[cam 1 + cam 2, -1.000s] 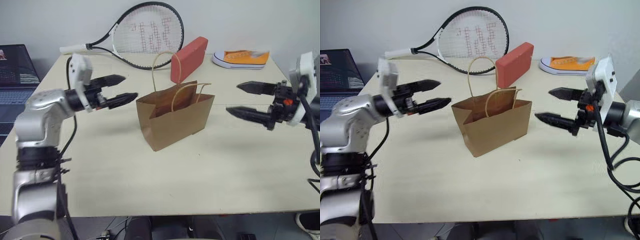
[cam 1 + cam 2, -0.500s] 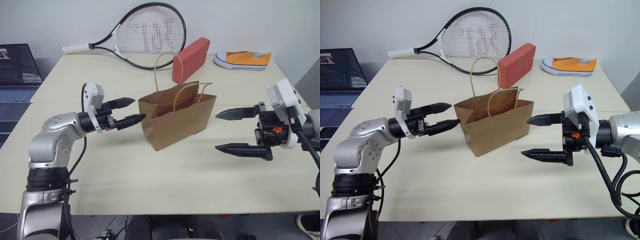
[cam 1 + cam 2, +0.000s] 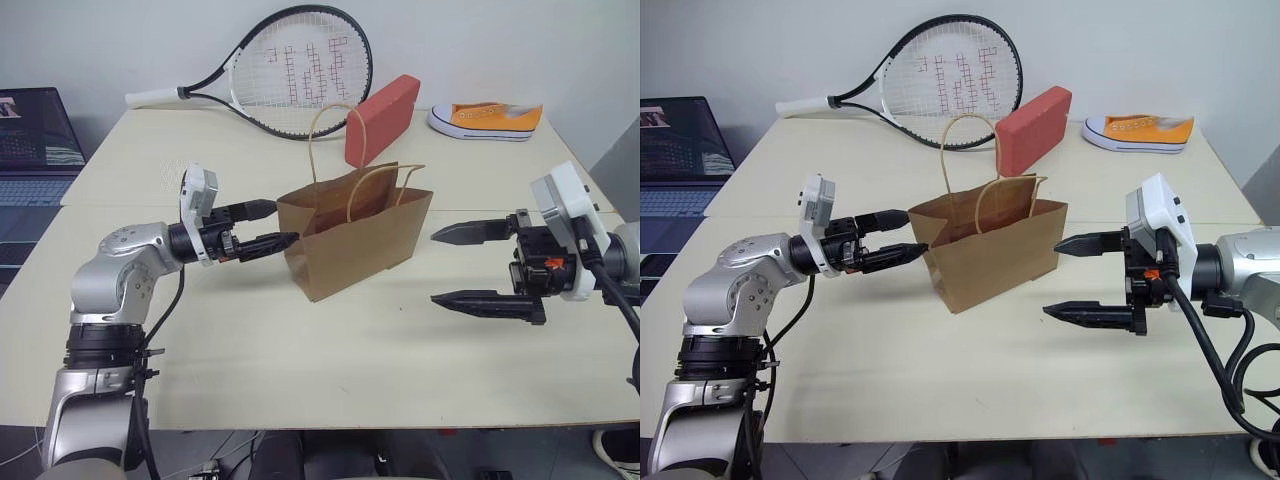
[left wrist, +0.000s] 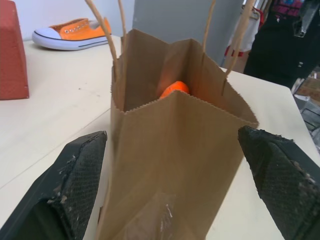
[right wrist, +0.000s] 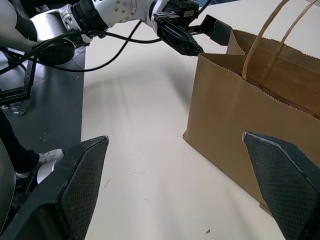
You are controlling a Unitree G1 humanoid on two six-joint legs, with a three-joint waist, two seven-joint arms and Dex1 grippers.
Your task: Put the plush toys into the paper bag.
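The brown paper bag stands upright and open mid-table, its loop handles raised. Inside it, the left wrist view shows the rounded orange top of a plush toy; the rest of the bag's contents are hidden by its walls. My left gripper is open at the bag's left end. Its fingers straddle that narrow end without pressing it. My right gripper hovers open just right of the bag, pointing at it with one finger above the other and nothing between them.
A tennis racket, a red block and an orange sneaker lie along the far side of the table. A laptop sits off the table's left edge.
My left gripper came down and moved right until its tips reached the bag's left end. My right gripper sank and drew nearer the bag. The bag stayed put.
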